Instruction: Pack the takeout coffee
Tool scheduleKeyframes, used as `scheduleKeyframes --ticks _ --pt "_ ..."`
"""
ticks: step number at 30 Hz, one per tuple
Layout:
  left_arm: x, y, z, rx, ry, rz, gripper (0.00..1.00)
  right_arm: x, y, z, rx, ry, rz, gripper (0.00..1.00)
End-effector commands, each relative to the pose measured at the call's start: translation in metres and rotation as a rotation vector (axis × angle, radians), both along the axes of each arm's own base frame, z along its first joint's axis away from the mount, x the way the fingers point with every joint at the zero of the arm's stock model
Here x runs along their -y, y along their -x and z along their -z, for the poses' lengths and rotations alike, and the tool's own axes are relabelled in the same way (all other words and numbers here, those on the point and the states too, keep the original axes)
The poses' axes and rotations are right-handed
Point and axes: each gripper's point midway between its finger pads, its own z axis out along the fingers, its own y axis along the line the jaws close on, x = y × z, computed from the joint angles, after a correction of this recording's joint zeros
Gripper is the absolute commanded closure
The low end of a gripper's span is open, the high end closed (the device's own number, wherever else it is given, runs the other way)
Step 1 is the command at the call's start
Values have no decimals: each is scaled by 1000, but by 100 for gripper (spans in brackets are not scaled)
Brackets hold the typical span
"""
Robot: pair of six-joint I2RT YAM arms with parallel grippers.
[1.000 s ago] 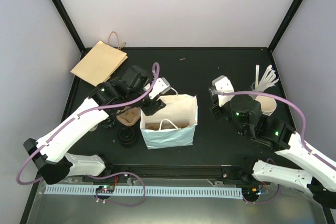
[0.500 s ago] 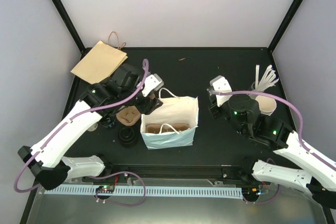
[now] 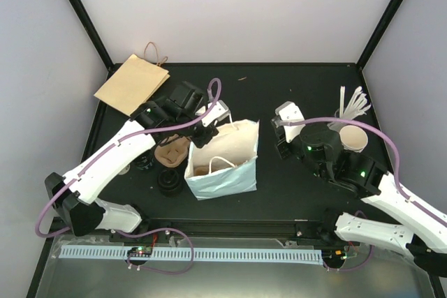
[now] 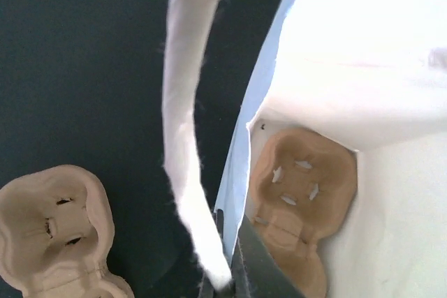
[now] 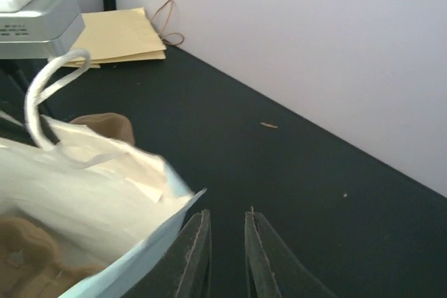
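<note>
The takeout coffee is out of view in every frame. A white paper bag [image 3: 223,158] with light blue walls stands open at mid-table, and a tan cup carrier [image 4: 300,193] lies on its bottom. My left gripper [image 4: 230,215] is at the bag's back left corner [image 3: 201,137], shut on the blue rim [image 4: 241,165] right beside the white handle [image 4: 185,123]. To the right of the bag, my right gripper [image 5: 227,225] hovers low over the black table [image 3: 279,146]. Its fingers stand slightly apart with nothing between them, and the bag's edge [image 5: 140,235] is just to their left.
A second tan carrier [image 3: 171,151] and a pile of black lids [image 3: 170,181] lie left of the bag. Flat brown bags [image 3: 133,83] sit at the back left corner. A lidless paper cup [image 3: 353,139] and white sticks [image 3: 355,106] are at the far right.
My left gripper opened wider, moved right to the bag's rim and shut on it. The bag leaned and shifted slightly to the left. The right arm edged slightly left.
</note>
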Motion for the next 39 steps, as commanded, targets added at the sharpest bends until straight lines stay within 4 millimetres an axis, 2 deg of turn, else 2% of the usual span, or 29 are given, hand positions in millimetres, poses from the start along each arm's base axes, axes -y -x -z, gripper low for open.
scheduleKeyframes --ticks 1,3,5,6,10,13,16,22,26,33,39 --pt "3 -4 -30 69 42 27 98 -10 7 10 -122 -55 -29 82" --pt "4 -3 -41 93 60 41 98 -9 9 18 -179 -62 -11 80" --pt "6 -4 -54 134 85 51 98 -3 9 26 -217 -67 27 64" --pt "6 -5 -61 162 98 56 98 1 8 28 -224 -69 55 61" --pt "7 -12 -91 337 125 62 98 29 -3 32 -227 -95 208 53" --pt "6 -16 -102 441 105 57 98 50 -12 39 -252 -130 316 43" --pt "12 -9 -97 501 98 81 98 61 -17 55 -294 -159 387 36" --pt "20 9 -56 501 58 114 98 68 -19 89 -386 -184 446 34" --pt "25 25 -43 479 72 141 98 70 -17 103 -415 -188 464 33" --pt "35 59 -43 453 121 212 98 81 -12 107 -415 -200 495 33" --pt "43 92 -41 422 155 278 98 81 -2 117 -447 -201 458 33"
